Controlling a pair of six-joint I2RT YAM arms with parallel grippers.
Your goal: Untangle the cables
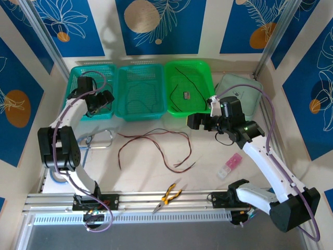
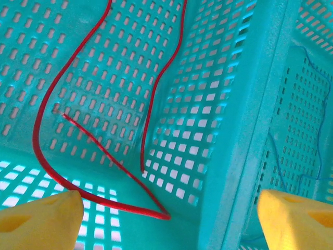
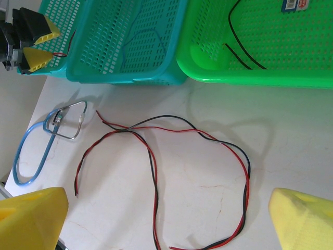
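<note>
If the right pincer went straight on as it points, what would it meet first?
Probably the looped red and black cables on the table, which lie ahead between the open right pincer's fingers; depth is unclear.

A thin red wire (image 2: 35, 140) lies looped in a blue-green plastic basket with holes (image 2: 244, 130). A thin blue wire (image 2: 323, 135) lies in the next basket (image 2: 299, 156). The left gripper (image 2: 169, 221) is wide open, with its yellow fingertips (image 2: 36, 221) far apart.

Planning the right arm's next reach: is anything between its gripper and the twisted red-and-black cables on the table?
Nothing visible. The open right gripper faces the cables on the table; the blue tube loop lies apart, beside them.
</note>
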